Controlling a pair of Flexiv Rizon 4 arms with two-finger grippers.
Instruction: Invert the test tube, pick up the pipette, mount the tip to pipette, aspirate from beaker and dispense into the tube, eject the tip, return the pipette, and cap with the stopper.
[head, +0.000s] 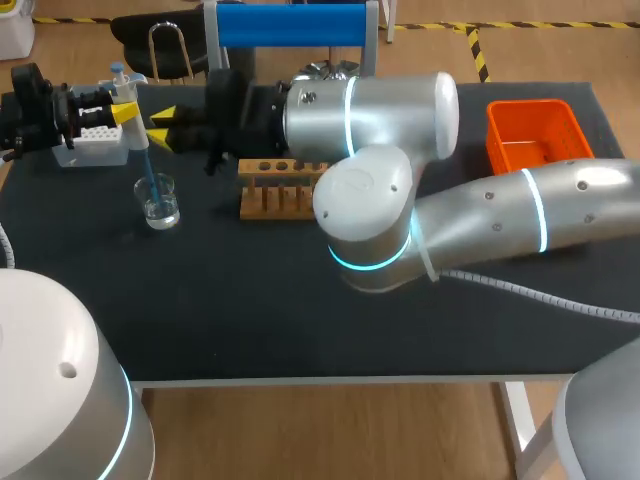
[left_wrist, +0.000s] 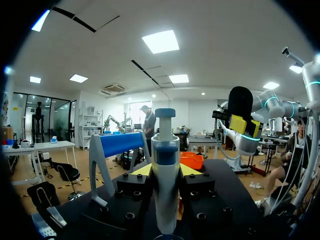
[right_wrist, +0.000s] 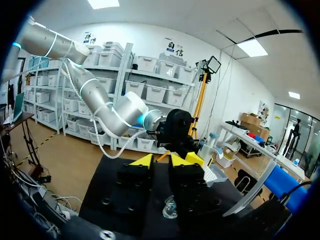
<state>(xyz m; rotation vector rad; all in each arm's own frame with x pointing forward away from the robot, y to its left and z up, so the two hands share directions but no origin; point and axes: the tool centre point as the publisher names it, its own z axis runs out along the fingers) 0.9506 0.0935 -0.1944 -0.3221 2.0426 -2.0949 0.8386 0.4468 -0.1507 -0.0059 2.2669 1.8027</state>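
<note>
My left gripper (head: 122, 110) is shut on the white and blue pipette (head: 121, 82) at the table's back left. It holds the pipette upright, and the thin blue tip (head: 147, 168) reaches down into the glass beaker (head: 159, 203). The left wrist view shows the pipette (left_wrist: 165, 150) clamped between the yellow fingertips (left_wrist: 142, 170). My right gripper (head: 160, 128) hangs just right of the pipette, its fingers drawn close together with nothing between them (right_wrist: 161, 162). The beaker (right_wrist: 170, 207) lies below and ahead of it. The wooden tube rack (head: 278, 187) stands under my right arm; no tube shows.
A white tip box (head: 95, 143) sits under my left gripper at the back left. An orange basket (head: 533, 135) stands at the back right. A stand with a blue roll (head: 290, 24) is behind the rack. My right arm spans the table's middle.
</note>
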